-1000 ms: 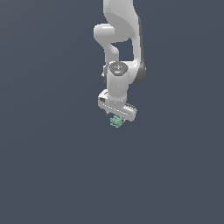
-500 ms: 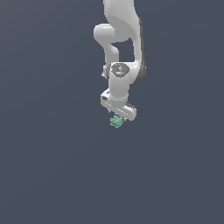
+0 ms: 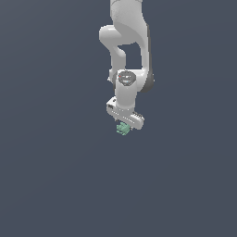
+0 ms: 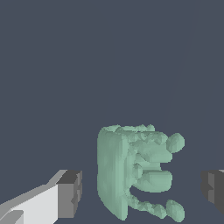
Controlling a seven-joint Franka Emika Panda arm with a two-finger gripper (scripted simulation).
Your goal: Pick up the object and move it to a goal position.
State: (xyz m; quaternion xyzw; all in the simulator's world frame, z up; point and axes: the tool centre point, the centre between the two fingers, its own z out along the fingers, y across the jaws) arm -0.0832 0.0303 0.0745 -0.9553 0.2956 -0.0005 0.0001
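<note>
A: Where is the object (image 3: pixel 123 129) right now?

B: In the exterior view it sits directly under the gripper (image 3: pixel 124 127), a small mint-green lump at the low end of the white arm (image 3: pixel 126 55). Everything around it is the same flat dark grey, so I cannot tell whether it rests on that surface or hangs above it.

A: And the jaws?

B: Spread apart. In the wrist view the object (image 4: pixel 135 173) lies between the two dark finger pads (image 4: pixel 70 192), and there is a clear strip of grey background on each side of it. The gap toward the far pad, at the picture's edge, looks wider than the gap toward the pad on the white finger.

A: So nothing is touching it?

B: Neither pad meets it, as far as the wrist view shows. The jaws are released, straddling the object but not gripping it.

A: What does the object look like up close?

B: One flat, slab-like side, and lumpy prongs sticking out from it toward the far pad, a bit like a blocky letter E.

A: How is the gripper oriented?

B: Pointing downward, its bar slightly tilted in the exterior view.
</note>
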